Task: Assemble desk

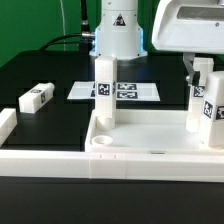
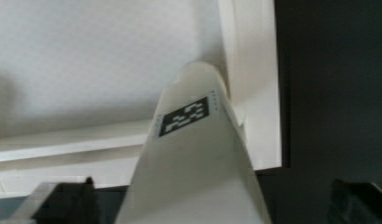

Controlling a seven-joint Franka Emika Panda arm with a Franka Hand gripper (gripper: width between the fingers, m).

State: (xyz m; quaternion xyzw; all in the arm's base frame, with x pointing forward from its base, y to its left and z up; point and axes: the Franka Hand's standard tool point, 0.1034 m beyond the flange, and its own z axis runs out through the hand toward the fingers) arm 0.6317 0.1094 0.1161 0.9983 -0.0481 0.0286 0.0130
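Note:
The white desk top (image 1: pixel 150 140) lies at the front with its raised rim up. One tagged leg (image 1: pixel 105 95) stands upright in its far corner on the exterior view's left. A second tagged leg (image 1: pixel 206 105) stands upright at the far corner on the exterior view's right. My gripper (image 1: pixel 198 66) is over the upper end of a third leg, at the near corner on the same side. In the wrist view the leg (image 2: pixel 191 140) runs between my fingers (image 2: pixel 63 203), with a dark gap on each side, so my gripper (image 2: pixel 209 206) is open around it. A fourth leg (image 1: pixel 36 97) lies loose on the black table on the exterior view's left.
The marker board (image 1: pixel 140 91) lies flat behind the desk top. A white border rail (image 1: pixel 6 124) sits at the exterior view's left edge. The robot's base (image 1: pixel 118 30) stands at the back. The desk top's rim (image 2: pixel 252 60) shows in the wrist view.

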